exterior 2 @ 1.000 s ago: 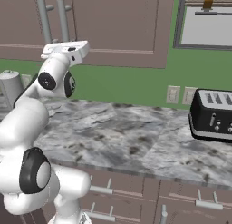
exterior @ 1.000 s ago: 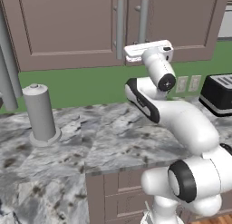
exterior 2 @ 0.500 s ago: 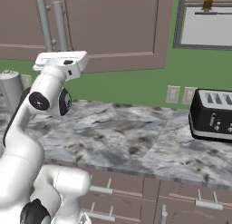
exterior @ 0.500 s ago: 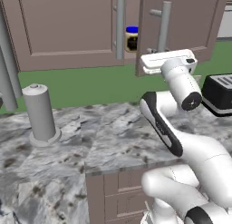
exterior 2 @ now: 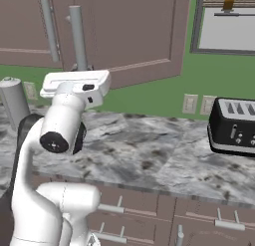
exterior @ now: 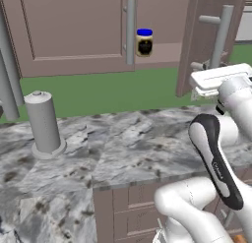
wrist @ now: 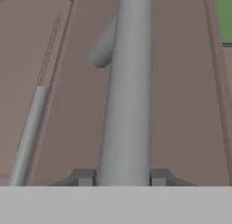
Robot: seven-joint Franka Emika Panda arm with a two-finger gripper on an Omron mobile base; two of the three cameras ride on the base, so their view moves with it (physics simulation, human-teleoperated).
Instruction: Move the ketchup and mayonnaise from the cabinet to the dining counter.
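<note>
Early stage: gripper was clamped on the right cabinet door's handle, door part open. Mayonnaise sat on the shelf; nothing moved to the dining counter.

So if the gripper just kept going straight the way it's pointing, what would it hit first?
Already clamped on the door handle, the gripper would likely press next into the cabinet door right behind the bar.

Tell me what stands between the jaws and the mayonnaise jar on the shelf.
The gripper is shut on the handle of the right cabinet door, which is only partly swung open. The mayonnaise shows in the gap; the door's edge stands between them.
</note>
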